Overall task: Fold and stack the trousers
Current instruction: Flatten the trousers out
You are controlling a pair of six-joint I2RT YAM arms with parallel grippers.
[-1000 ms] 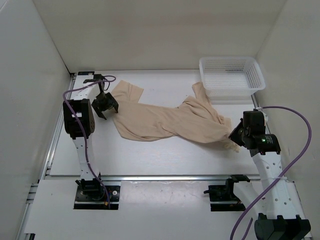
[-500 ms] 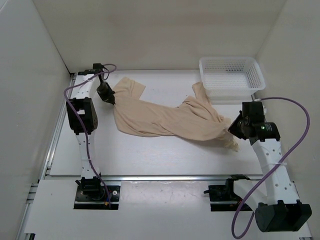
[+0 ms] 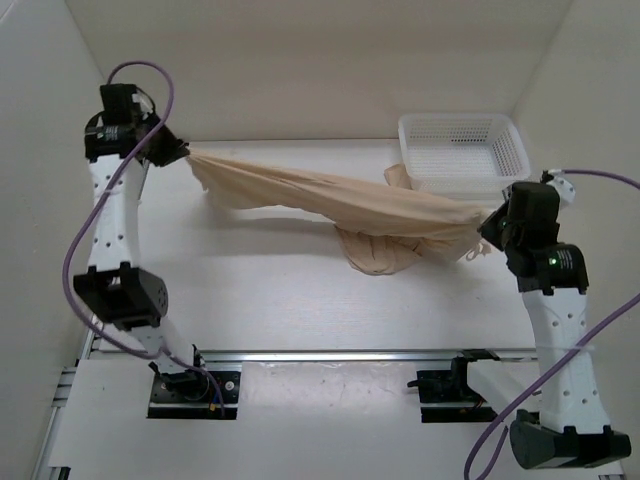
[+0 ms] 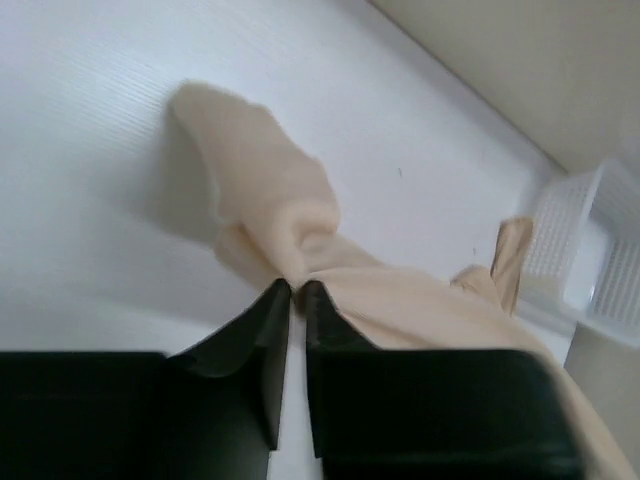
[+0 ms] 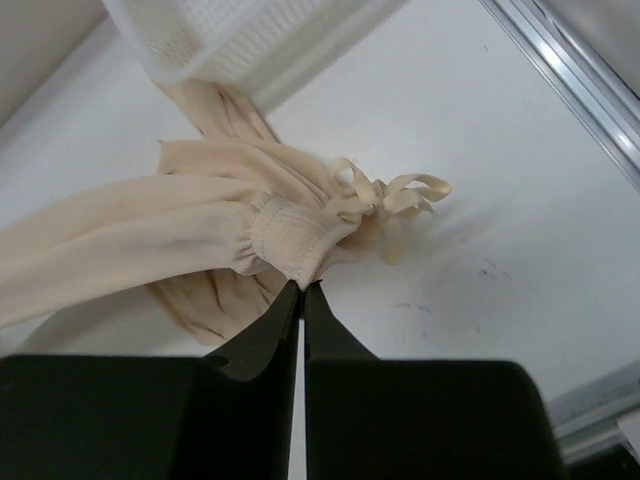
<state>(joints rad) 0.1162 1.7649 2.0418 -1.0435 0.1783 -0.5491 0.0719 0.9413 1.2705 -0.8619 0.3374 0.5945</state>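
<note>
The beige trousers [image 3: 330,195] hang stretched in the air between both arms, with a bunch of loose cloth [image 3: 378,252] sagging onto the table below the middle. At the far left my left gripper [image 3: 184,154] is shut on a leg end of the trousers [image 4: 285,225]; the tips [image 4: 297,285] pinch the fabric. On the right my right gripper [image 3: 487,228] is shut on the gathered waistband [image 5: 295,240], with the drawstring [image 5: 395,193] dangling beside it; its tips [image 5: 302,285] bite the band's edge.
A white mesh basket [image 3: 463,152] stands at the back right, just behind the raised cloth, and shows in both wrist views [image 4: 585,255] [image 5: 240,40]. Walls close in the left, back and right. A metal rail [image 3: 330,355] runs along the near edge.
My left gripper closed on a leg end and rose up and to the far left. The right arm lifted the waistband. The trousers went from lying on the table to hanging stretched.
</note>
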